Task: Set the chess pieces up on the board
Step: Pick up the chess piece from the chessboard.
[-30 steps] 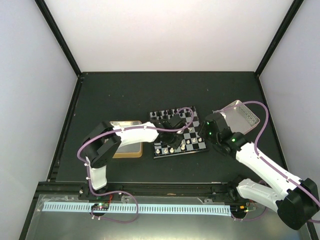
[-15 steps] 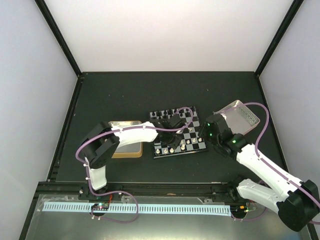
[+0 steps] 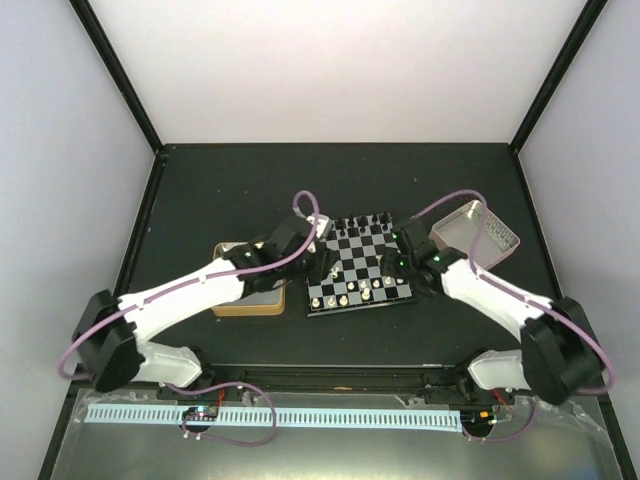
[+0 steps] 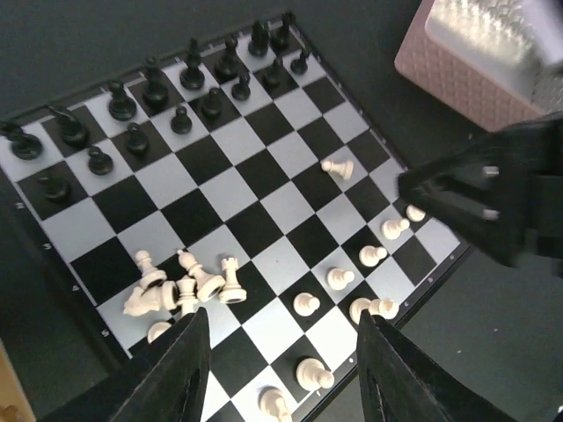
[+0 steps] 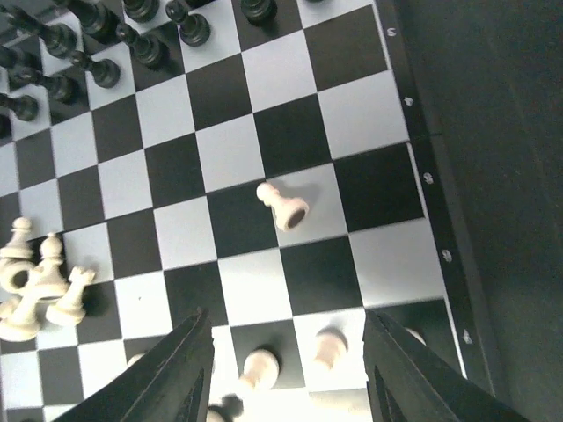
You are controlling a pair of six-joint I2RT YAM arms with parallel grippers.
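Note:
The board point(image 3: 352, 258) lies mid-table. Black chess pieces point(image 4: 149, 97) stand in its two far rows, also seen in the right wrist view point(image 5: 97, 44). Cream pieces: several lie in a toppled heap point(image 4: 180, 286) near the board's left front, one pawn point(image 5: 283, 206) lies on its side mid-board, and several pawns point(image 4: 339, 279) stand along the near rows. My left gripper point(image 3: 316, 264) hovers open and empty above the board's near-left part point(image 4: 281, 321). My right gripper point(image 3: 392, 266) hovers open and empty over the board's right side point(image 5: 286, 321), above standing pawns point(image 5: 259, 365).
A gold-rimmed tin tray point(image 3: 240, 302) sits left of the board, partly under my left arm. A pink-sided tray point(image 3: 480, 225) stands right of the board, also in the left wrist view point(image 4: 466, 70). Black frame rails bound the table.
My left gripper has drawn back from the board's middle to its left side. My right gripper has moved left from beside the board to over its right edge.

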